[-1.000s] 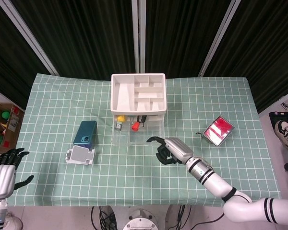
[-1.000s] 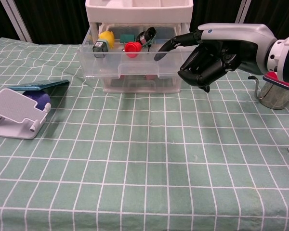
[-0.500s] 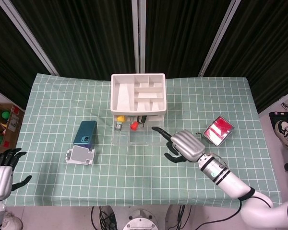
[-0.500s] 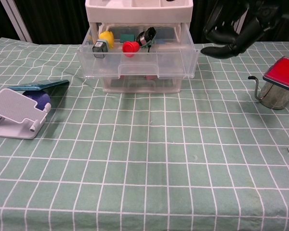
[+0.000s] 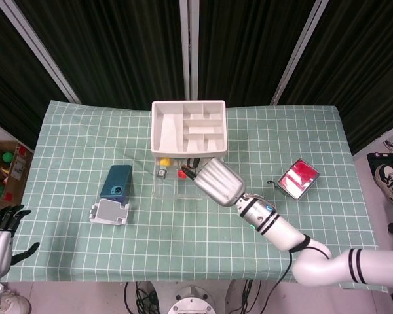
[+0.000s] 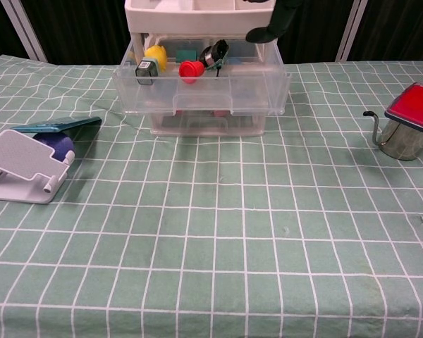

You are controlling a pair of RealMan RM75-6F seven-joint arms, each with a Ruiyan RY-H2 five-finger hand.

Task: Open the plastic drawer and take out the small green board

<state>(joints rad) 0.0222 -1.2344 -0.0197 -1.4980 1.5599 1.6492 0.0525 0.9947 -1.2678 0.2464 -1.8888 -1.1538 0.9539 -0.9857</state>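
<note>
The clear plastic drawer (image 6: 201,90) stands pulled out from under the white compartment tray (image 5: 188,127). Inside lie a yellow piece (image 6: 155,56), a red button (image 6: 192,69), a black part (image 6: 215,52) and the small green board (image 6: 188,54) at the back. My right hand (image 5: 216,182) hovers over the drawer's right half with nothing in it; in the chest view only its dark fingertips (image 6: 270,24) show at the top. In the head view it partly hides the red button. My left hand (image 5: 1,239) hangs off the table's near left corner, fingers spread.
A teal phone (image 5: 116,181) leans by a white stand (image 5: 109,212) left of the drawer. A metal cup with a red lid (image 5: 298,178) sits to the right. The green checked cloth (image 6: 218,239) covers the table in front.
My right hand has risen from in front of the drawer and moved left, over its open right half. The drawer stays pulled out. The left hand has barely moved.
</note>
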